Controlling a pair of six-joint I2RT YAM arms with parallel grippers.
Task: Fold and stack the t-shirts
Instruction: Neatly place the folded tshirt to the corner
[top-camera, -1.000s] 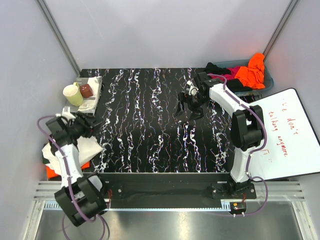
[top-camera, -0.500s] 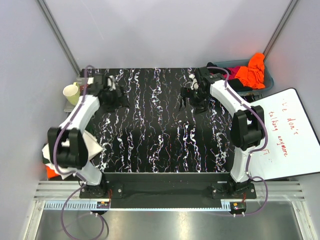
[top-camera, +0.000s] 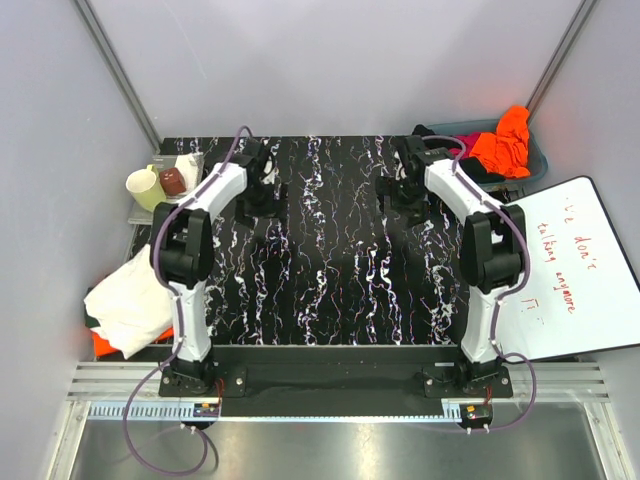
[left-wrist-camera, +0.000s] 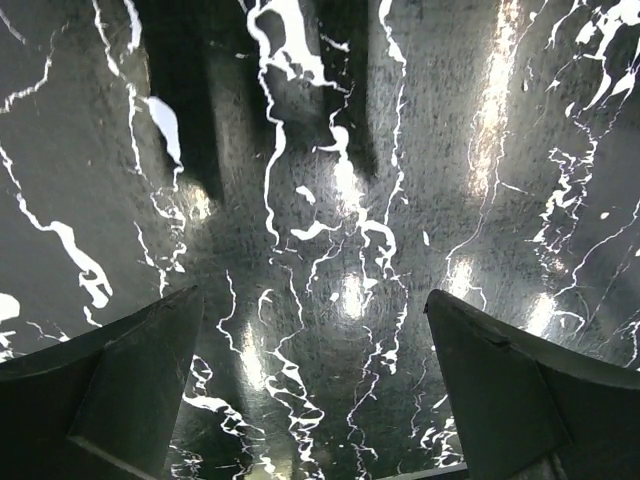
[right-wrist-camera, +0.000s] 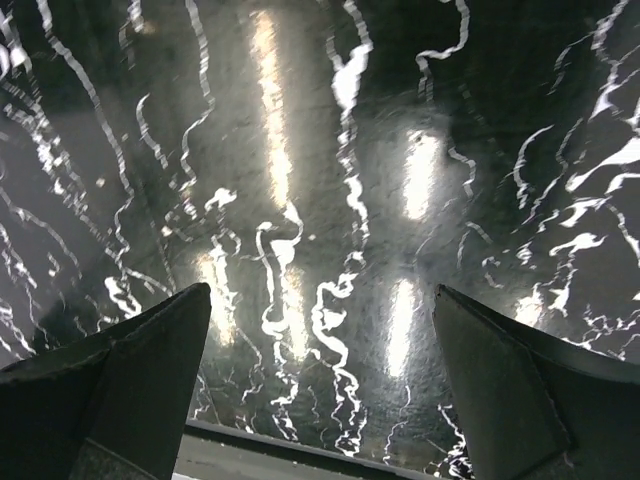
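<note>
A folded cream t-shirt (top-camera: 135, 300) lies off the table's left edge on top of orange cloth (top-camera: 100, 342). More t-shirts, orange (top-camera: 505, 140), magenta and black, are heaped in a grey bin (top-camera: 538, 160) at the far right corner. My left gripper (top-camera: 262, 195) hangs over the bare far-left part of the marbled table (top-camera: 320, 270). In the left wrist view this gripper (left-wrist-camera: 312, 295) is open, with only tabletop between its fingers. My right gripper (top-camera: 402, 198) hovers over the far-right part of the table, short of the bin. It (right-wrist-camera: 322, 290) is open and holds nothing.
A cream cup (top-camera: 145, 187) and a dark red cup (top-camera: 173, 180) stand on papers at the far left corner. A white board with red writing (top-camera: 565, 270) leans at the right edge. Grey walls close in the back and sides.
My left arm let go of the cream t-shirt at the left edge, opened, and swung out over the far-left table. My right gripper drifted slightly right toward the bin.
</note>
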